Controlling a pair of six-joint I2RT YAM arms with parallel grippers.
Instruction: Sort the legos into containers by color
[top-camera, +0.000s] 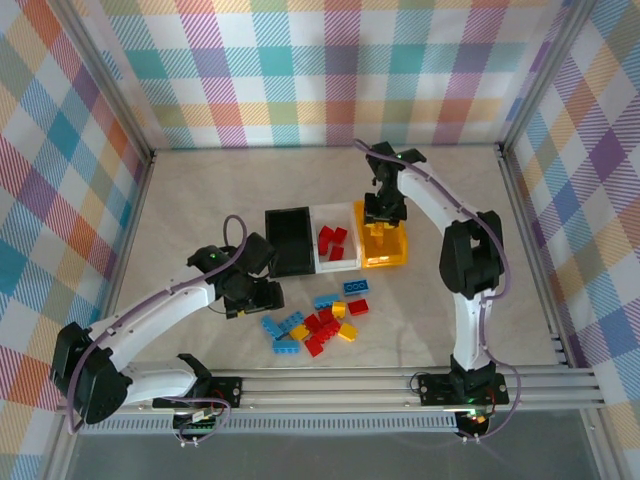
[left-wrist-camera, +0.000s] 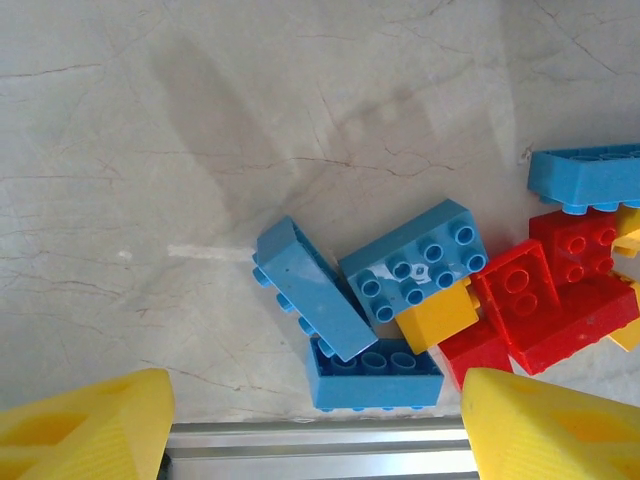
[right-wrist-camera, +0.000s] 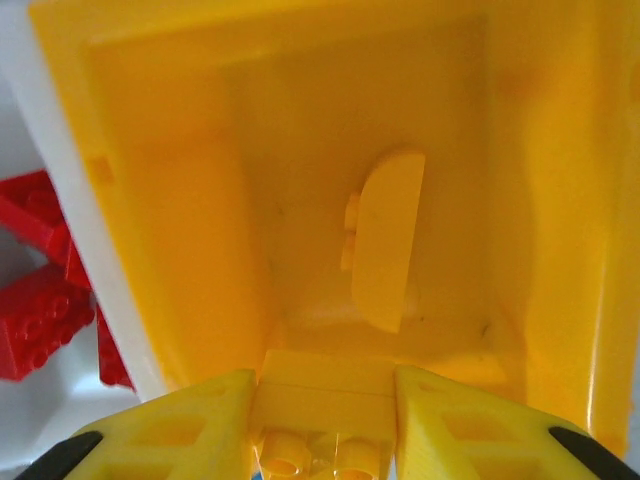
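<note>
Crowding blue legos (left-wrist-camera: 410, 265): red bricks (left-wrist-camera: 560, 290), yellow brick (left-wrist-camera: 437, 312), rail (left-wrist-camera: 315, 450)

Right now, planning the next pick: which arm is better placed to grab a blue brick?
Left. The left gripper hangs open beside the blue bricks; the right gripper is over the yellow bin, shut on a yellow brick.

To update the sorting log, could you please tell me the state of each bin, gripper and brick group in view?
black bin: looks empty.
white bin: holds red legos.
yellow bin: holds one yellow piece.
loose legos: unsorted mixed pile.
left gripper: open, beside the loose legos.
right gripper: shut on a yellow lego, over the yellow bin.
</note>
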